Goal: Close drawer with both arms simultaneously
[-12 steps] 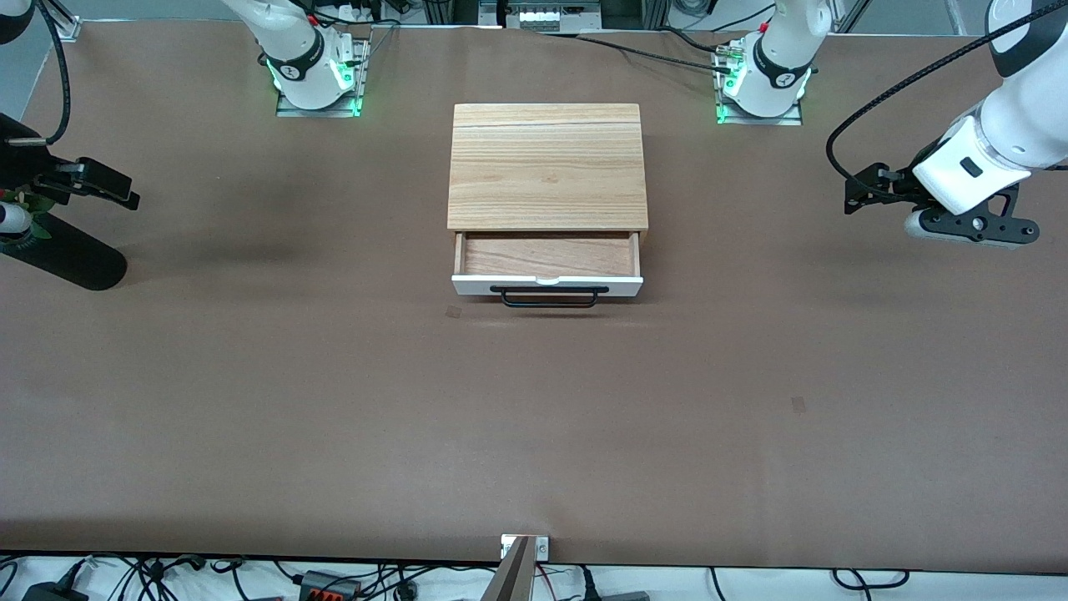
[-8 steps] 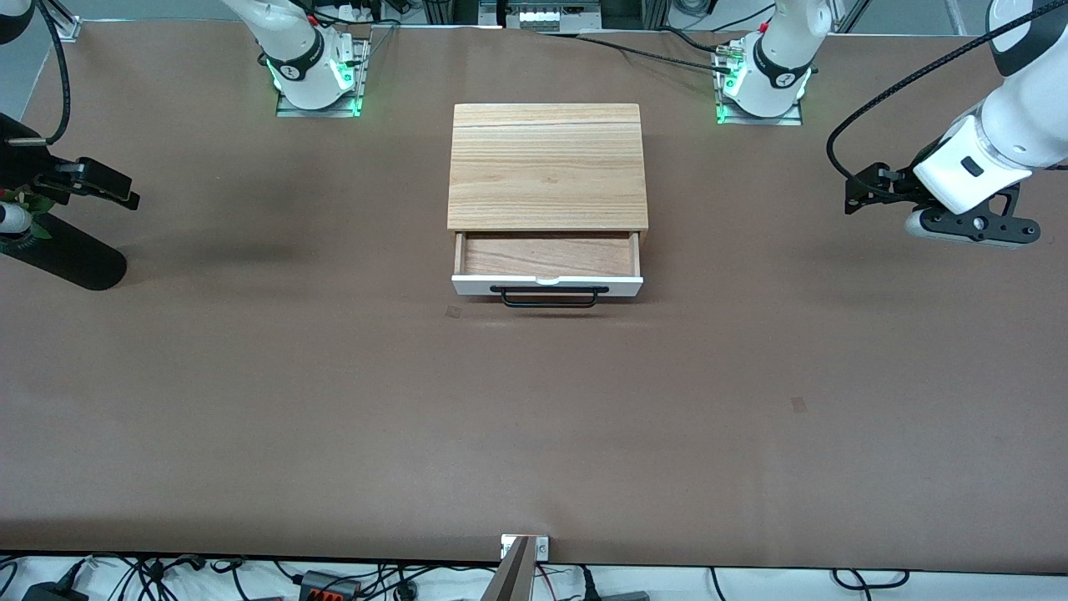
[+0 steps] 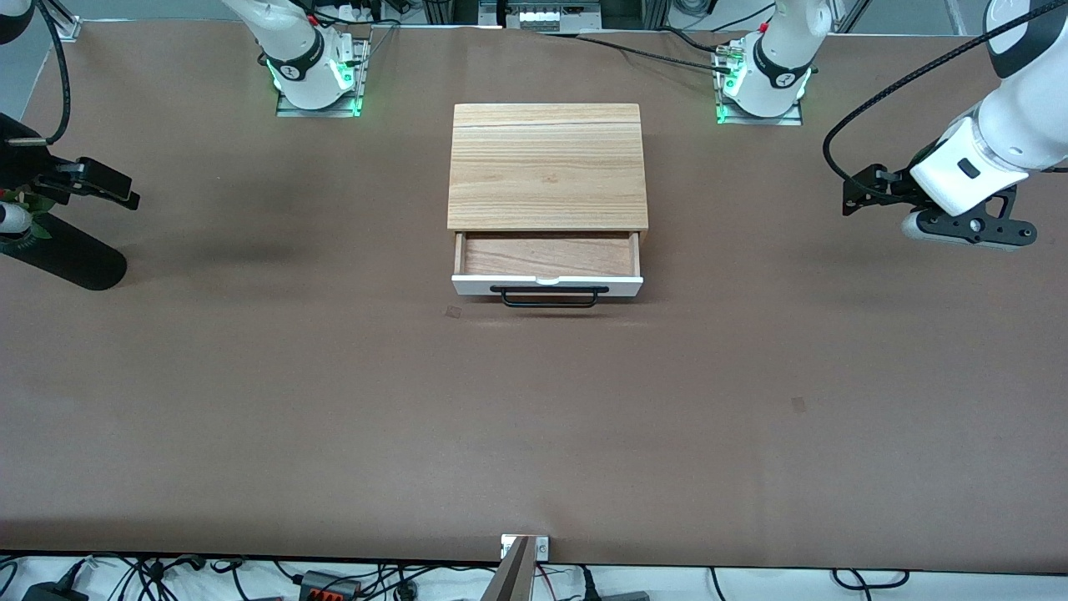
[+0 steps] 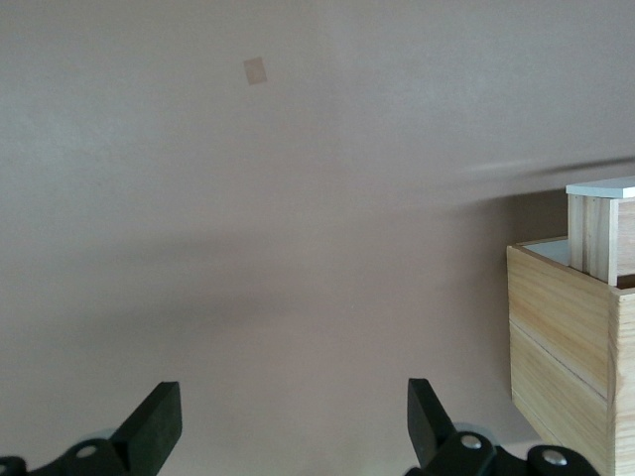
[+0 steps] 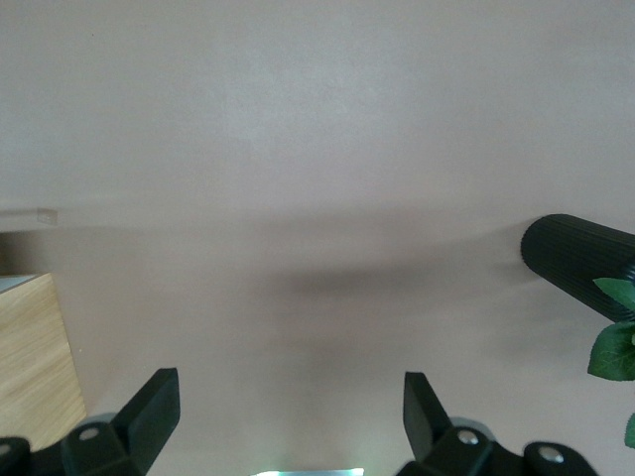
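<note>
Table: brown covering under everything, with both arm bases bolted along its 12 o'clock edge in the front view.
Cabinet: light-wood box at mid-table, roughly midway between the two bases.
Drawer: pulled partly out of the cabinet toward the front camera — its wooden floor shows, and the white front panel with the black bar handle sits at 6 o'clock from the box.
Left arm: reaches out from its base and bends down over the left arm's end of the table, at 3 o'clock from the cabinet and well apart from it.
Left gripper: fingers spread wide, holding nothing; its wrist view looks along the table at a cabinet side.
Right arm: mostly cut off at the 9 o'clock edge of the front view, so its pose is hard to judge.
Right gripper: over the right arm's end of the table — fingers wide apart, holding nothing.
Dark cylinder: lies near the right gripper, beside some green leaves.
</note>
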You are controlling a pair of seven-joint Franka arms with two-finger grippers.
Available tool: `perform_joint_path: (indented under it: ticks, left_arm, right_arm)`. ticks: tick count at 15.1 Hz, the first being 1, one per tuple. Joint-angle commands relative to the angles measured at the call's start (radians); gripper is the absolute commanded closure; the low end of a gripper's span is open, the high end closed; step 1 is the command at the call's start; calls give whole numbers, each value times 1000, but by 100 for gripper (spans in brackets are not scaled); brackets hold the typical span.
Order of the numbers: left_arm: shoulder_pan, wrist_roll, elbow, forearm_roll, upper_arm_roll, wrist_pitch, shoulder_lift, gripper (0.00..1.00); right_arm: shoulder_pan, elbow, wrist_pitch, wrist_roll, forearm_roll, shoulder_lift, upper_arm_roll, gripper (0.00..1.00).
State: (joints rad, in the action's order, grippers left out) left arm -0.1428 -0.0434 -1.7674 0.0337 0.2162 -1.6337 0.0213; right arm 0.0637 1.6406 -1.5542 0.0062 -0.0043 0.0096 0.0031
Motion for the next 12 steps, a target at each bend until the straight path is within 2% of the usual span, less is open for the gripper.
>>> perform_joint_path:
  ticks: [1, 6, 9, 10, 12]
  left_arm:
    - [9, 22, 69, -21, 8, 18, -66, 0]
    - [57, 23, 184, -20, 8, 31, -178, 0]
    - [94, 54, 187, -15, 8, 22, -217, 0]
    - [114, 72, 193, 20, 8, 18, -253, 0]
    - [124, 97, 316, 46, 6, 20, -349, 0]
  right_arm:
    - [-4, -21, 19, 5, -6, 10, 0, 0]
    - [-37, -21, 17, 12, -5, 32, 0, 0]
    - [-85, -21, 10, 14, -2, 65, 0, 0]
    - [-106, -22, 2, 14, -2, 84, 0, 0]
    - [-148, -31, -9, 11, -5, 148, 0, 0]
